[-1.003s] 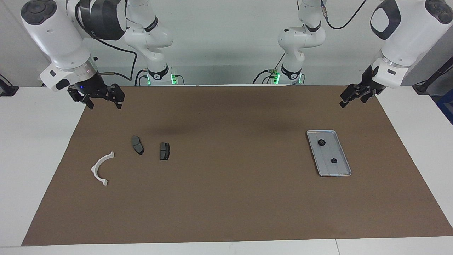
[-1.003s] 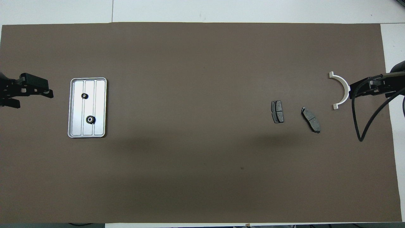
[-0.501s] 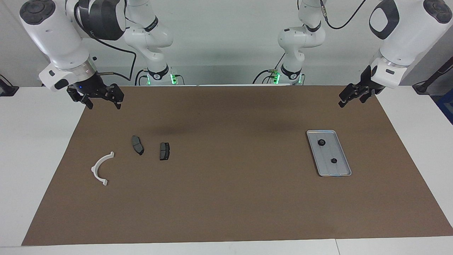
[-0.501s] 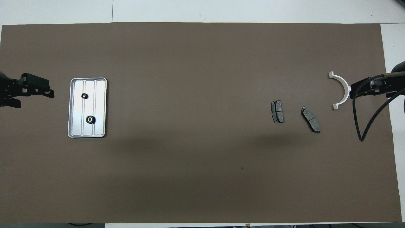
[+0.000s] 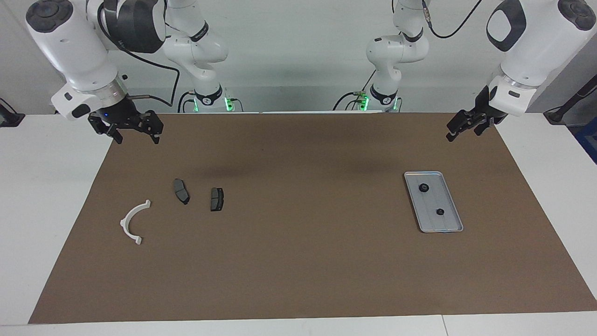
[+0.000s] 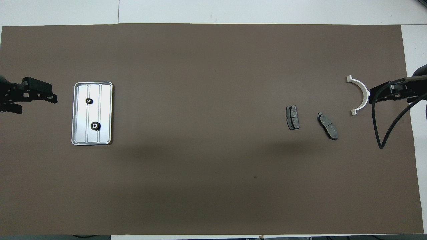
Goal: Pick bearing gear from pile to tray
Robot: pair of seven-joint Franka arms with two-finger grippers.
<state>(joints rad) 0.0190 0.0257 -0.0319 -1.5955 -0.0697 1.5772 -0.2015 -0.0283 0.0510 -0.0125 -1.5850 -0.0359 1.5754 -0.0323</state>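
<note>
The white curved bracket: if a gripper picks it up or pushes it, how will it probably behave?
The white curved bracket looks like a thin, rigid arc, so probably light and stiff. Lying flat on the brown mat, it would likely slide or pivot when pushed, not roll.

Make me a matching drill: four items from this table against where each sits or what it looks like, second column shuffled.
Things:
1. gears
2. bracket
3. brake pads
4. left gripper

Descriptions:
A. white, curved, at the right arm's end
B. open, raised near the tray
C. in the tray
D. dark grey, side by side on the mat

Pairs: 1-C, 2-A, 3-D, 4-B
</note>
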